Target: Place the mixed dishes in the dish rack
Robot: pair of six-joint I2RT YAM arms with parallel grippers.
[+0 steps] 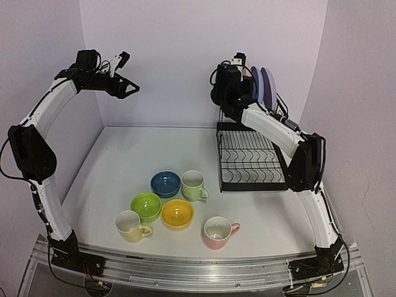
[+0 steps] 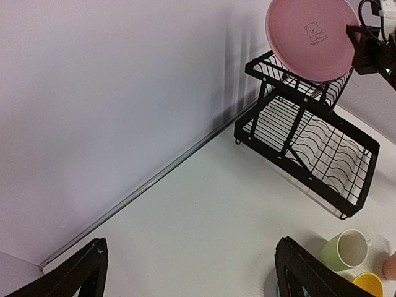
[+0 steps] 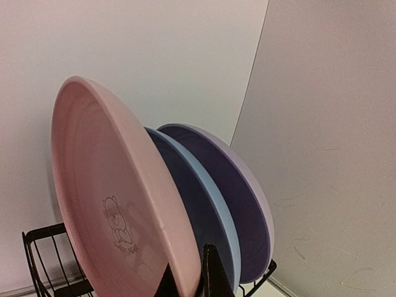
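A glossy pink ceramic plate [image 3: 117, 198], blue plate [image 3: 198, 210] and lilac plate [image 3: 241, 204] stand in the black wire dish rack [image 1: 250, 158], far right. The right tool [image 3: 189, 278] pinches the pink rim. Three ceramic bowls [image 1: 177, 213] and three mugs [image 1: 217, 231] await loading on the near worktop [image 1: 124, 161]. The left tool [image 2: 192, 275] is splayed, empty.
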